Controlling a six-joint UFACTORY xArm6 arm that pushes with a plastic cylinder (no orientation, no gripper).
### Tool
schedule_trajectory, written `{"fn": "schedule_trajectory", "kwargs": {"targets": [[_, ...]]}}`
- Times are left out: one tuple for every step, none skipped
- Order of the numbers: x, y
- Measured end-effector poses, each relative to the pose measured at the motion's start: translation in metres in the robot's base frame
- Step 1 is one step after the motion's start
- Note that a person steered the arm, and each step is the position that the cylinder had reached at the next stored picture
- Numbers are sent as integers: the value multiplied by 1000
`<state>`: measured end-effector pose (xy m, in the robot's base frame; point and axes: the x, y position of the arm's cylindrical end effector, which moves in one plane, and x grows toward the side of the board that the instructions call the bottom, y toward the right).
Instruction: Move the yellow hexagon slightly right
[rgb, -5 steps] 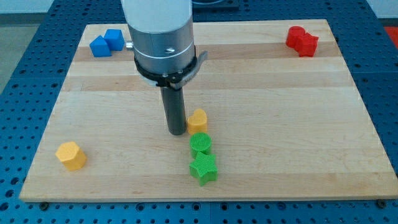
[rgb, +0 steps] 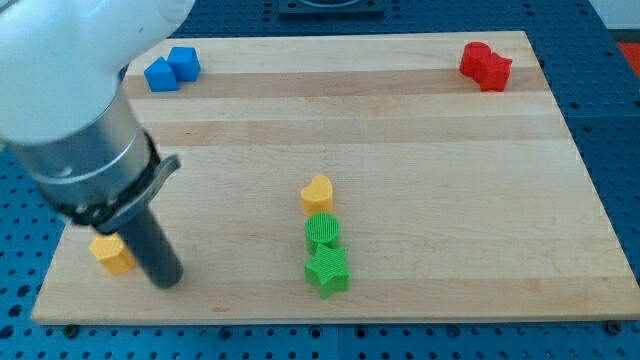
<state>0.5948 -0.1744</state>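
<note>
The yellow hexagon lies near the board's bottom left corner, partly hidden by my rod. My tip rests on the board just right of and a little below the hexagon, close to it or touching it. The arm's grey body covers the view's upper left.
A yellow heart, a green cylinder and a green star stand in a column at the bottom centre. Two blue blocks sit at the top left, two red blocks at the top right. The wooden board ends near the hexagon.
My tip has swung from beside the yellow heart at the centre to the bottom left, beside the yellow hexagon. The blocks have not visibly moved.
</note>
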Motion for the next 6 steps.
{"fn": "schedule_trajectory", "kwargs": {"targets": [[22,-30],[23,-71],[22,-92],[-7,-90],[-24,-89],[-52,-59]]}}
